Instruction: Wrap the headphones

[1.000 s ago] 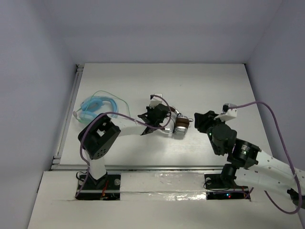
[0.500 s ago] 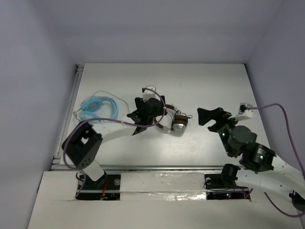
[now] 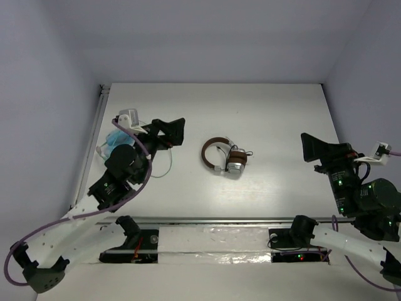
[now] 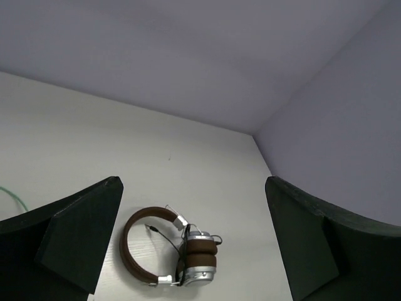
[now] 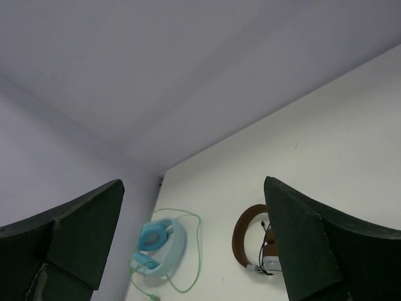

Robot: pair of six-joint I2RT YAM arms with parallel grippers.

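Top external view: headphones (image 3: 224, 157) lay mid-frame, cable bunched at the cups; my left gripper (image 3: 175, 132) and right gripper (image 3: 307, 147) gaped empty, well apart. I judged wrapping done; next, park arms.

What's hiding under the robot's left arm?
Light-blue headphones lie there on the white table. From above, the left arm covers most of them; only a blue edge shows.

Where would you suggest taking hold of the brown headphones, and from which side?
Probably the headband, from above: the headphones lie flat, so its thin arc leaves room for one finger inside and one outside. The ear cups look bulkier.
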